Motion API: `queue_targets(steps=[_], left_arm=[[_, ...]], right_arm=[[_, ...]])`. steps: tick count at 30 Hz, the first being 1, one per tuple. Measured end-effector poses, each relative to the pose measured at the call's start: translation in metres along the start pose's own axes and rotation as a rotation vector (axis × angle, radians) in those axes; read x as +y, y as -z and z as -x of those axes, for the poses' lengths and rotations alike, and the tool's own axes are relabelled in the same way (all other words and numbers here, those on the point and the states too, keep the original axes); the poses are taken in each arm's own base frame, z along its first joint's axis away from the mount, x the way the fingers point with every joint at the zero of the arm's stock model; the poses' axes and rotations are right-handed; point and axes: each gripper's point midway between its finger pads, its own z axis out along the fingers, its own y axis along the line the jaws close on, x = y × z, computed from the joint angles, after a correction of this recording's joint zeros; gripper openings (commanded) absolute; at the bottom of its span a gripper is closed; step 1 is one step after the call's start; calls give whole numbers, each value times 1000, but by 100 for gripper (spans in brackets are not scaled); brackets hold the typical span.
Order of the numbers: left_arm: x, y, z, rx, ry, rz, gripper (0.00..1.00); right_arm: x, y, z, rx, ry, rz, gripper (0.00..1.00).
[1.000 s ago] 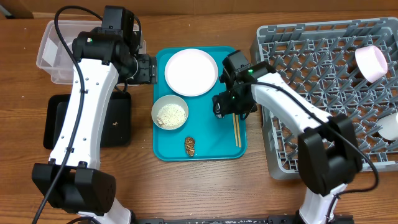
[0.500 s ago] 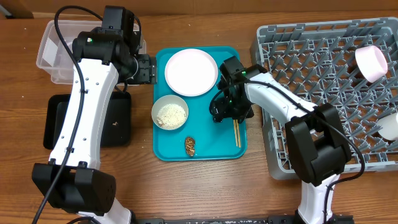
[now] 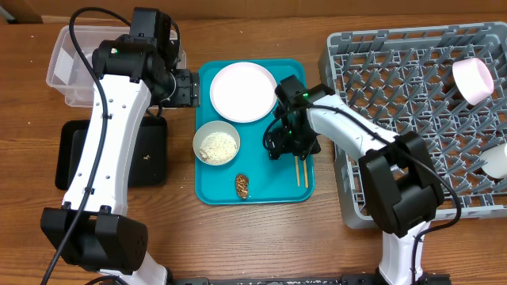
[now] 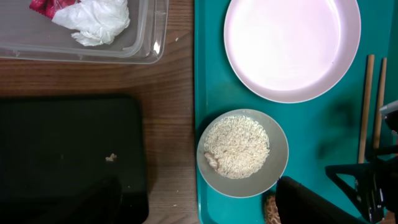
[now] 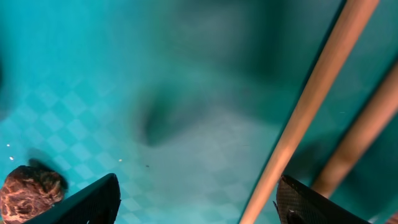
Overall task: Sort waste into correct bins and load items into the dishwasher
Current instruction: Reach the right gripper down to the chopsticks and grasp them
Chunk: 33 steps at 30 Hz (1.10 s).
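Note:
My right gripper (image 3: 287, 148) is open, low over the teal tray (image 3: 281, 190), and holds nothing. In the right wrist view (image 5: 199, 208) one wooden chopstick (image 5: 311, 106) runs between the fingers close to the right one, and the second chopstick (image 5: 367, 137) lies just outside. The chopsticks (image 3: 301, 169) lie on the tray's right side. The brown food lump (image 3: 242, 185) (image 5: 30, 193) sits at the tray's front. The bowl of rice (image 3: 216, 144) and the round plate (image 3: 243, 91) are on the tray. My left gripper (image 3: 181, 87) (image 4: 199, 214) is open and empty. The red-and-white wrapper (image 4: 87, 15) lies in the clear tub (image 3: 63, 75).
The black tray (image 3: 79, 158) lies left of the teal tray with a small crumb in it. The grey dish rack (image 3: 396, 87) stands at the right with a pink bowl (image 3: 474, 79) and a white bowl (image 3: 497, 161) in it.
My right gripper has moved a little left and toward the front, down onto the chopsticks' upper end. The left arm has not moved.

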Motion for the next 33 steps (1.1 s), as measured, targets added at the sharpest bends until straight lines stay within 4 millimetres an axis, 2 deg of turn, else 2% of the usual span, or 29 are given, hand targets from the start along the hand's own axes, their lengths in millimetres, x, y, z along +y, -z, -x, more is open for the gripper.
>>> queue_targets(steps=[3,5,8,11,13,23,33], left_arm=[[0,0,0,0,0,0,81],[0,0,0,0,0,0,81],[0,0,0,0,1,0,81],[0,0,0,0,0,0,81],[0,0,0,0,0,0,81],[0,0,0,0,0,0,81],[0,0,0,0,0,0,81]], right_arm=[[4,-3,-1,-4,-10,-3,81],[3,-6,-2,-6,-30,-16,77],[1,-8,1,-23,-70,-24,64],[-1,-9,0,-27,-105,-33,46],[-4,-10,0,-28,-134,-45,41],[-10,-11,-3,-27,-229,-72,22],[-12,-12,-8,-21,-282,-78,16]])
